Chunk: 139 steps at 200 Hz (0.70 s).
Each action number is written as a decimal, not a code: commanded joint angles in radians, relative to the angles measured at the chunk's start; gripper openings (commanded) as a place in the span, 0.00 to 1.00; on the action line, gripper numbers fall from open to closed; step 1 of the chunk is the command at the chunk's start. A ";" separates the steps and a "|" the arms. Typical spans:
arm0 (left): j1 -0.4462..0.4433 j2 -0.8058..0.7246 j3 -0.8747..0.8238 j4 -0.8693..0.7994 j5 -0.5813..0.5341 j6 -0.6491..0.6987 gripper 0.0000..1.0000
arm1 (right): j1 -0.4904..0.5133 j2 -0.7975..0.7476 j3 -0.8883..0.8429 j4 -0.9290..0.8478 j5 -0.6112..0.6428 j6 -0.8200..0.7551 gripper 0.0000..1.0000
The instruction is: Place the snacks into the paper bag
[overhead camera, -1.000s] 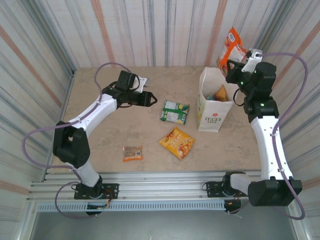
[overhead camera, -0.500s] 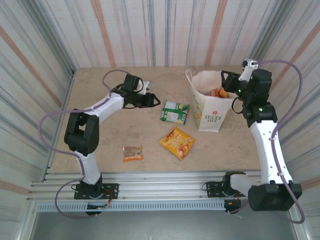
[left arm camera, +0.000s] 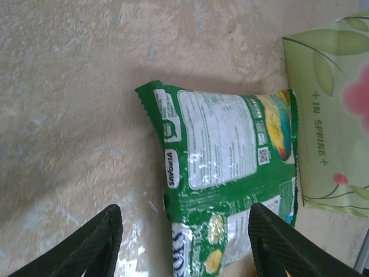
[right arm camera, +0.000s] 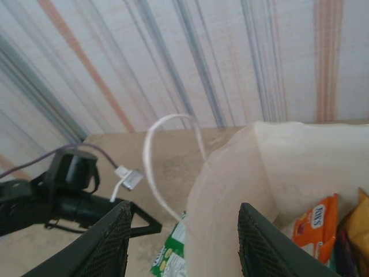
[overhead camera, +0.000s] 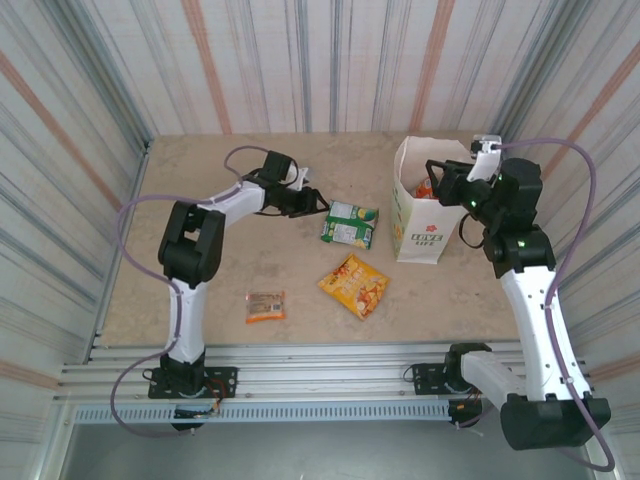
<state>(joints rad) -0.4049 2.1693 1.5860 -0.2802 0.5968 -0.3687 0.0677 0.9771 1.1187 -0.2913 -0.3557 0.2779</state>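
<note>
Left wrist view: left gripper, spread wide and empty, hovers over the flat green packet; it should drop lower and pinch across the middle; paper bag stands at the packet's three o'clock, right gripper agape, empty, at its mouth.

Beige tabletop, striped walls.

Robot lab test cell, striped wall panels on the left, far and right sides, bare beige stone-look tabletop, slotted aluminium rail along the near edge, white left arm and right arm bolted there, loose purple cables
</note>
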 commanded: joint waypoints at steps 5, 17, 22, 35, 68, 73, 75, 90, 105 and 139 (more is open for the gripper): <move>0.007 0.057 0.056 0.011 0.059 -0.032 0.60 | 0.027 -0.017 -0.008 -0.029 -0.025 -0.055 0.51; 0.004 0.075 0.070 0.011 0.063 -0.032 0.60 | 0.035 -0.016 -0.010 -0.028 -0.027 -0.060 0.51; 0.002 0.082 0.077 0.012 0.063 -0.033 0.60 | 0.038 -0.017 -0.010 -0.028 -0.027 -0.061 0.51; -0.002 0.105 0.091 0.011 0.066 -0.036 0.60 | 0.044 -0.016 -0.012 -0.027 -0.028 -0.063 0.51; -0.017 0.152 0.116 0.016 0.084 -0.050 0.57 | 0.056 -0.012 -0.014 -0.026 -0.030 -0.070 0.51; -0.020 0.157 0.118 0.018 0.086 -0.052 0.57 | 0.056 -0.014 -0.015 -0.026 -0.027 -0.072 0.51; -0.021 0.159 0.118 0.021 0.087 -0.053 0.56 | 0.056 -0.015 -0.016 -0.026 -0.026 -0.072 0.51; -0.027 0.173 0.120 0.040 0.094 -0.065 0.51 | 0.058 -0.022 -0.019 -0.028 -0.008 -0.078 0.51; -0.031 0.187 0.123 0.059 0.106 -0.076 0.46 | 0.060 -0.032 -0.023 -0.031 0.004 -0.083 0.51; -0.032 0.187 0.121 0.073 0.110 -0.085 0.25 | 0.060 -0.057 -0.026 -0.042 0.016 -0.089 0.50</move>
<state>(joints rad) -0.4335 2.3379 1.6974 -0.2153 0.6910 -0.4442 0.1188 0.9546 1.0996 -0.3134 -0.3595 0.2222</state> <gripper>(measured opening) 0.311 0.505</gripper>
